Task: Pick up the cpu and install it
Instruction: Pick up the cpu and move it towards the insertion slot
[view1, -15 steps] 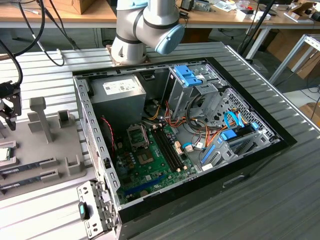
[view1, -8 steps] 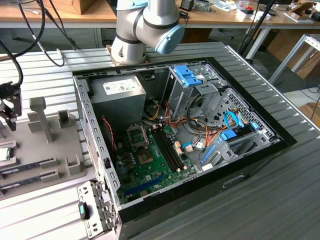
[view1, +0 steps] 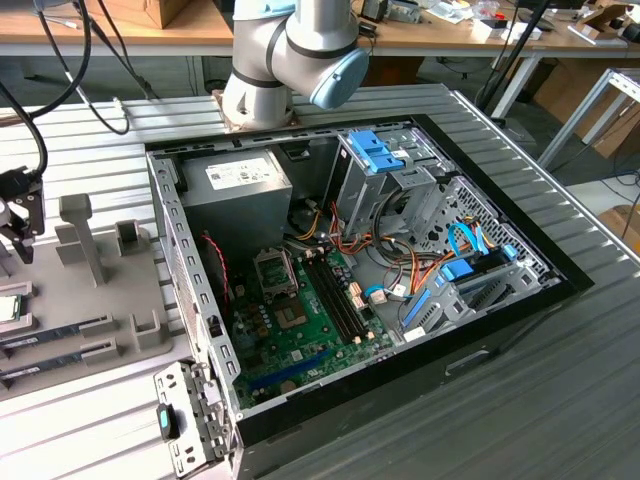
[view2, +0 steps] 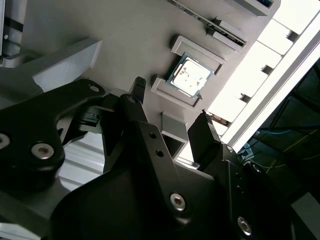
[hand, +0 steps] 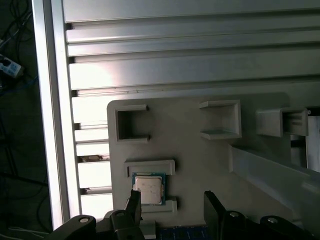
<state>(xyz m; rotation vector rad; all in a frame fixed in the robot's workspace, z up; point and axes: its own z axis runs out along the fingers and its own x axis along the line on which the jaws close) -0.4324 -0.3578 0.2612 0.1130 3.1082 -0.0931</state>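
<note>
The cpu (hand: 148, 189) is a small silvery square with a green rim. It lies flat between two low brackets on a grey holder tray (hand: 200, 160), and also appears as the cpu (view2: 189, 75) and the cpu (view1: 8, 308). My gripper (hand: 172, 202) hovers above the tray with its black fingers apart and nothing between them; one fingertip (hand: 134, 199) is close to the chip's edge. In the second wrist view the gripper (view2: 172, 100) stands just short of the chip. At the exterior view's far left the gripper (view1: 18, 225) hangs over the tray.
An open computer case (view1: 200, 330) lies at the centre, with a green motherboard (view1: 300, 335), its socket (view1: 276, 268) and a grey power supply (view1: 235, 185). Long dark memory sticks (view1: 60, 330) and upright posts (view1: 85, 235) share the tray. Ribbed aluminium table (hand: 175, 65) surrounds it.
</note>
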